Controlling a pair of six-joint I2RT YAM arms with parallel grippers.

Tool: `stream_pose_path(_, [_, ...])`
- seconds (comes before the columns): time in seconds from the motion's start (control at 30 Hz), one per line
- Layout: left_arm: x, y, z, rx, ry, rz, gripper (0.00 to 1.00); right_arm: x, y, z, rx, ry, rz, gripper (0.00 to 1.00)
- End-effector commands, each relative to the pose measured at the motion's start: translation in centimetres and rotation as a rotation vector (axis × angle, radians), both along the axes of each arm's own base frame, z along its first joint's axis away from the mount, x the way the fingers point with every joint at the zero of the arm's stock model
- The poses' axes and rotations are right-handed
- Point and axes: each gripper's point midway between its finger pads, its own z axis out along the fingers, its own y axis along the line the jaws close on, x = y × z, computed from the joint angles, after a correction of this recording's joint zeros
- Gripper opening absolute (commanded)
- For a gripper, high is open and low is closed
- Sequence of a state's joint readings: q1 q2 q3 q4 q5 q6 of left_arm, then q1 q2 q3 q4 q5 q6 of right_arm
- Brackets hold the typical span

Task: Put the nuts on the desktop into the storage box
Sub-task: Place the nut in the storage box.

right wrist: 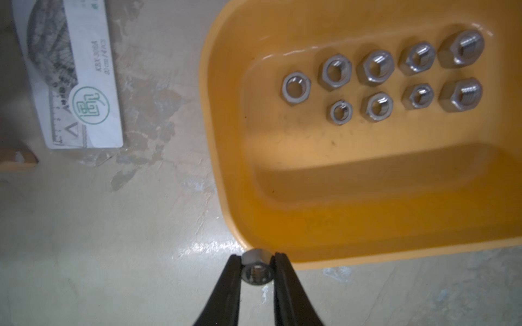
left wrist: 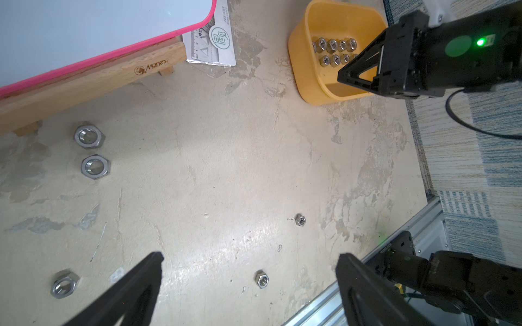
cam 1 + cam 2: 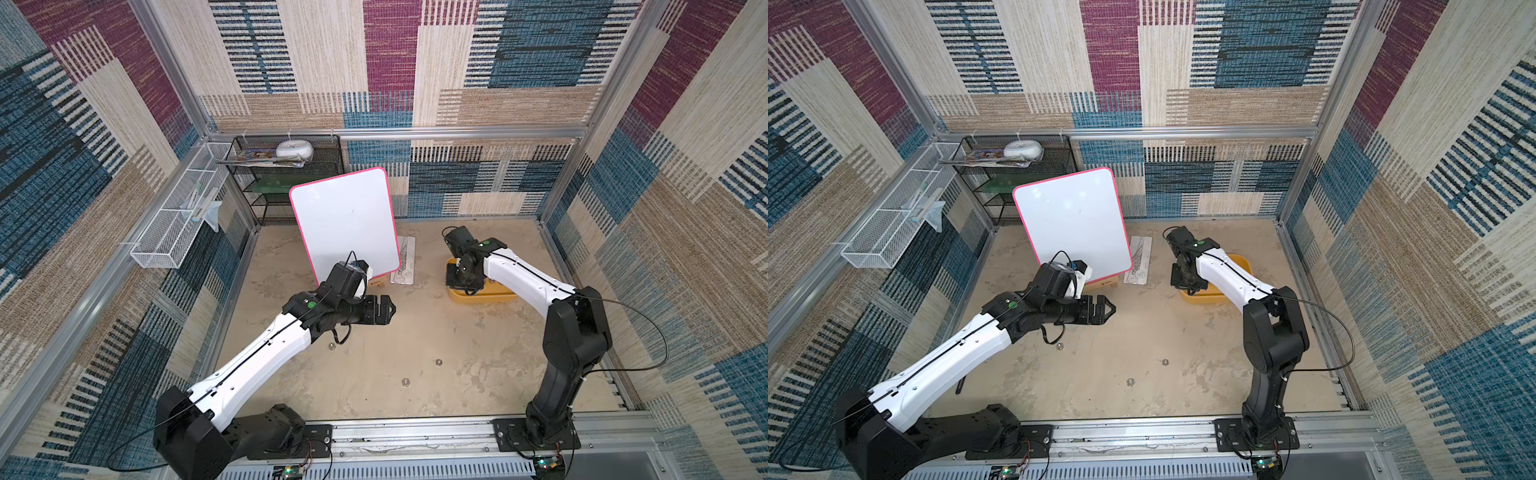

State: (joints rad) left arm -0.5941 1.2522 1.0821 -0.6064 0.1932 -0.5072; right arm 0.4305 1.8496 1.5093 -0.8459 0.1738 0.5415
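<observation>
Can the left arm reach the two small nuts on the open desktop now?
Probably yes: the left gripper is open and empty nearby, the small nuts lie on bare desktop, and the right gripper is away at the storage box, holding another nut.

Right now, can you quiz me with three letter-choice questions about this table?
1. How many nuts lie in the box? A three, B nine, C fifteen.
2. Where is the ruler? A on the desktop beside the board, B in the box, C on the board.
3. The right gripper is: A open, empty, B shut on the ruler, C shut on a nut.
Answers: B, rows of five and four; A, it lies flat next to the board; C, a nut sits pinched between its fingers.
</observation>
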Motion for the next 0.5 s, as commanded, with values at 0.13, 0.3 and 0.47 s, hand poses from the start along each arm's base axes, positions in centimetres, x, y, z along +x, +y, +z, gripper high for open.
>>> stream_pose_path(0.13, [2.1, -1.2, 0.5, 0.013, -0.032, -0.023, 1.00, 2.4, -2.3, -2.0, -0.010, 0.038, 0.023, 0.25])
stream_pose_path(0.3, [3.2, -1.9, 0.3, 0.028, -0.025, -0.028, 1.00, 3.7, -2.8, -3.7, -0.004, 0.066, 0.025, 0.25])
stream_pose_path(0.47, [4.0, -2.3, 0.2, 0.041, -0.021, -0.032, 1.00, 4.4, -3.1, -5.2, -0.011, 0.089, 0.030, 0.25])
